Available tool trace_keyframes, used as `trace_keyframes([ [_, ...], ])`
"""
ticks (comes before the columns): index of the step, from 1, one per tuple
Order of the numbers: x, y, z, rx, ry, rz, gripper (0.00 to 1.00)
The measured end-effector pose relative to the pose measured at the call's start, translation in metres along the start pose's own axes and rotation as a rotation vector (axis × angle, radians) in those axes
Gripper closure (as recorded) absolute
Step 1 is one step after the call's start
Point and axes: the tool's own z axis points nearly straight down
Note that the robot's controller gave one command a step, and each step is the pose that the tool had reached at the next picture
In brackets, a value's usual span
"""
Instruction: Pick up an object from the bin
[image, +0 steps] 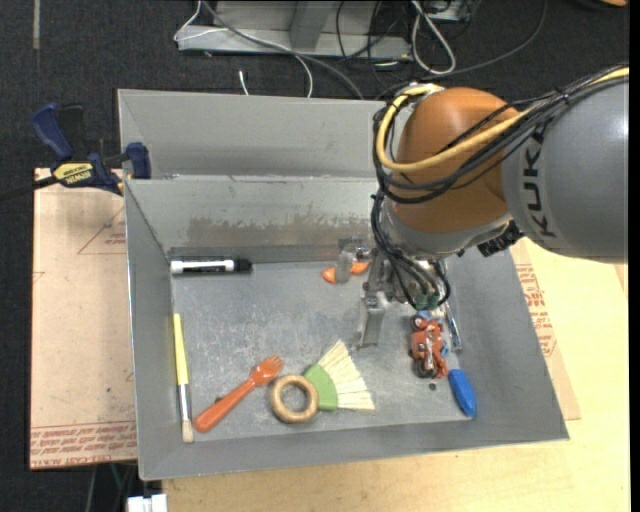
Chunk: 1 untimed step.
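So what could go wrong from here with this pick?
1. The gripper hangs over bare bin floor between the orange piece and the fan; coming down here, it may grab nothing.
2. The fan's tip lies close to it and looks thin and flat: it could slip or get pushed aside.
3. The wrist cables hang near the red toy and might snag it.

Back-L of view: black marker (210, 266) w/ white end, lying flat; small orange piece (331, 273) well to its R. L side: thin yellow stick (181, 350) running front-to-back. Front: orange fork (237, 393) just beside wooden ring (294, 398), ring touching green-and-cream fan-shaped brush (340, 380); R side: red-orange jumbled item (428, 345) w/ blue oblong piece (461, 391) just in front.
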Motion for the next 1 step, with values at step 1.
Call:
trace_keyframes([
  [1, 0.0208, -0.0119, 0.0576, 0.0, -0.003, -0.113, 0.0],
])
